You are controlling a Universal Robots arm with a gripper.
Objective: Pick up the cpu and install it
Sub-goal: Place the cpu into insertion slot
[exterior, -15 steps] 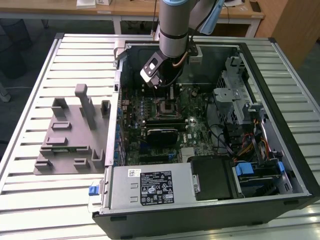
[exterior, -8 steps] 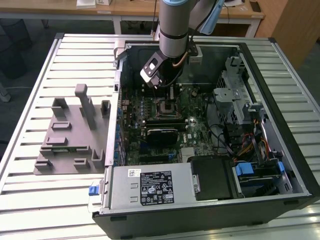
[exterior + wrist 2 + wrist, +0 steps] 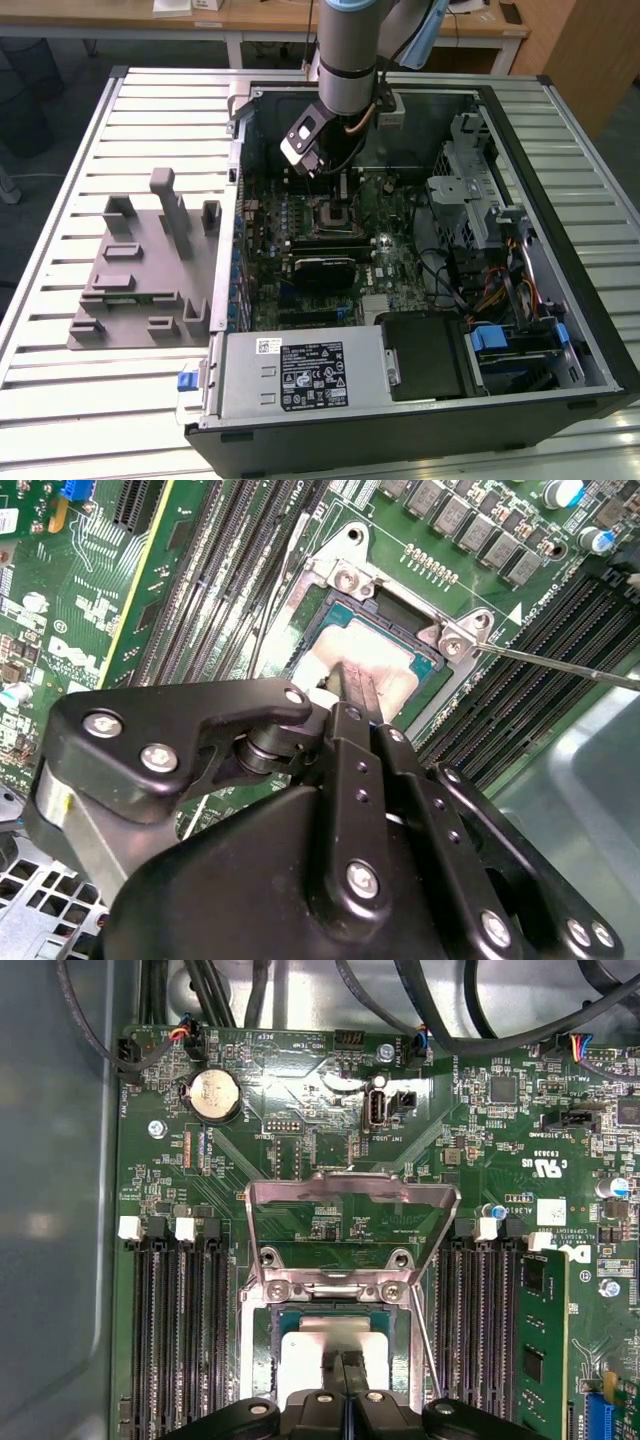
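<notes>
The cpu [image 3: 310, 1355] lies flat in the socket on the green motherboard [image 3: 300, 1140], its silvery top [image 3: 385, 645] showing inside the metal socket frame [image 3: 340, 580]. My gripper [image 3: 350, 1365] hangs directly over it with its two black fingers pressed together. Their tips [image 3: 358, 680] are at the middle of the chip's top, and contact cannot be told. The socket's load plate [image 3: 350, 1200] stands swung open, and its thin lever [image 3: 560, 665] sticks out to the side. In the exterior view my gripper [image 3: 325, 172] is inside the open computer case, just above the socket [image 3: 330, 213].
Memory slots [image 3: 175, 1330] flank the socket, with one green memory stick [image 3: 540, 1340] seated. A black card [image 3: 322, 268], the power supply [image 3: 300, 375] and a drive cage [image 3: 470, 190] crowd the case. Black cables [image 3: 480, 1020] run along the board's edge. A grey fixture [image 3: 140, 270] sits on the slatted table.
</notes>
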